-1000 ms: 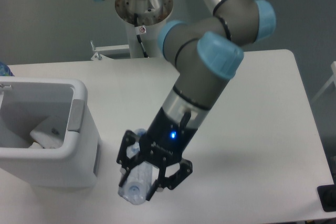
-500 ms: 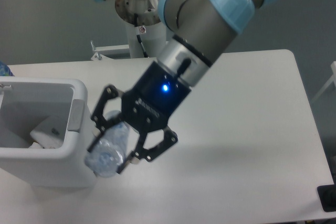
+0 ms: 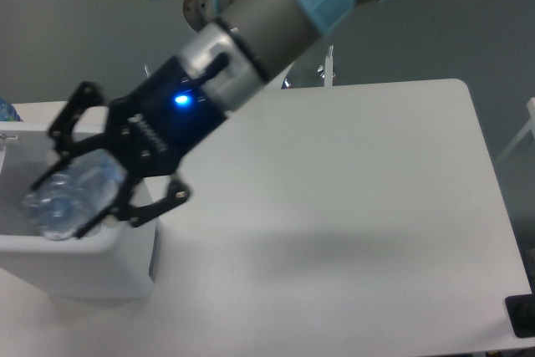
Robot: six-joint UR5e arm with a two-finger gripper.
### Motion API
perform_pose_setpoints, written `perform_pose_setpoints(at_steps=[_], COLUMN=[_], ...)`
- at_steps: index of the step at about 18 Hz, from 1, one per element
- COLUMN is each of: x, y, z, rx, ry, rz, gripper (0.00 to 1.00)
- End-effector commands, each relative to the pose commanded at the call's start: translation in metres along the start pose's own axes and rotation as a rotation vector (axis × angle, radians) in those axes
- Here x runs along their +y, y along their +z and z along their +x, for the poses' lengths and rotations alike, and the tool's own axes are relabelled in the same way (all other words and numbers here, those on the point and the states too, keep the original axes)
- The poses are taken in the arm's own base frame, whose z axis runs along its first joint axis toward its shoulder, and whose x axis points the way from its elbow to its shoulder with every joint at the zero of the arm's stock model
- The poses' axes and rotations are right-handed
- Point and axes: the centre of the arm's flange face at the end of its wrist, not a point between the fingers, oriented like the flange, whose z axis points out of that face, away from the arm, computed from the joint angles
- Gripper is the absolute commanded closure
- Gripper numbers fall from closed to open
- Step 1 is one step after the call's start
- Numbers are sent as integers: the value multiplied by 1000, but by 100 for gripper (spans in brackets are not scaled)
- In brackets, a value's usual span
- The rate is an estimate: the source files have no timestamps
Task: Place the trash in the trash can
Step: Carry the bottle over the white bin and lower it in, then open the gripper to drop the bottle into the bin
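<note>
My gripper (image 3: 77,194) is shut on the clear crushed plastic bottle (image 3: 68,200), which hangs tilted in the air over the opening of the white trash can (image 3: 75,269) at the left of the table. The bottle's wide end points toward the camera; its cap and label do not show. The gripper and bottle hide most of the can's inside, so the wrapper is not visible.
The white table (image 3: 351,223) stretches to the right of the can. The arm's base column stands behind the table's far edge. A dark object (image 3: 522,315) sits at the lower right corner. A blue thing (image 3: 7,111) shows at the left edge.
The gripper has lifted the bottle off the table beside the can and carried it up and to the left, so it now hangs over the can's opening.
</note>
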Motion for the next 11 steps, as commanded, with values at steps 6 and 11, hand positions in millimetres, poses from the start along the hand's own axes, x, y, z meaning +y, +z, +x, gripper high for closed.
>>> perform_pose_setpoints(at_steps=[6,11], x=[11,24], y=[14,18], z=[3,0], rx=[11,11], ry=[36,61], rz=[1,1], gripper=[0,0])
